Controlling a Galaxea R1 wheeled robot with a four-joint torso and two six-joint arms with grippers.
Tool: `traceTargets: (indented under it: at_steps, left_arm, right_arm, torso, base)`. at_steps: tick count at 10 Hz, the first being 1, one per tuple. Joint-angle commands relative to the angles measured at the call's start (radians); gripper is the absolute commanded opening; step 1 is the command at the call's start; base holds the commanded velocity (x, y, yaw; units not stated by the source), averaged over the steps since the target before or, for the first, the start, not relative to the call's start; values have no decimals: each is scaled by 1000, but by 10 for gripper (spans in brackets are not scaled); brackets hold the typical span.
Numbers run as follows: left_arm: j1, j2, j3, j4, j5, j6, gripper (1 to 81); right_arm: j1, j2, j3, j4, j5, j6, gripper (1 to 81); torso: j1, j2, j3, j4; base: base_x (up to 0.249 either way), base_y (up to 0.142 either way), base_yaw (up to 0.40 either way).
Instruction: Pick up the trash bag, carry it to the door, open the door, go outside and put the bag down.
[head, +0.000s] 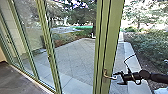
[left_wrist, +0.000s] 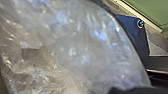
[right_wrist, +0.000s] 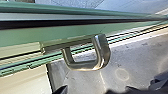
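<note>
**Door handle approached by the right gripper, with the bag at the left wrist.**

The right gripper (head: 116, 78) is shown with its fingers (head: 122, 83) spread, directed at the metal handle (head: 106, 74) on the green-framed door (head: 113, 32). The free end of the handle lies near the gripper's opening; whether contact is made cannot be told. The trash bag (left_wrist: 75, 47), of clear crumpled plastic, is seen close up at the left wrist, inside the building by all appearances. Whether it is pinched by the left gripper cannot be told. Paving (head: 75, 56) lies beyond the glass. The step in hand is judged to be the opening of the door. If the grip were closed off-centre, the curved, smooth handle could be slipped past—or a fingertip could be jammed against the frame. Were the base moved during the pull, the handle might be wrenched sideways. The loose plastic could also be snagged and torn on the doorframe if carried through too closely.
</note>
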Motion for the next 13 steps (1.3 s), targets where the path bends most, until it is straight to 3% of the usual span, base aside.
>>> traceTargets:
  at_steps: [1,6,13]
  left_arm:
    - [-41,-14,4,-10,59,1,10]
    - [-38,-15,4,-22,59,1,10]
    - [-36,-15,4,-24,59,1,10]
  right_arm:
    - [170,46,-83,23,-64,45,811]
    - [156,139,-193,20,-107,105,811]
    - [96,179,-252,13,-105,154,811]
  torso:
    - [0,0,0,0]
    - [0,0,0,0]
    - [1,1,0,0]
  base:
    - [0,0,0]
    - [0,0,0]
    - [0,0,0]
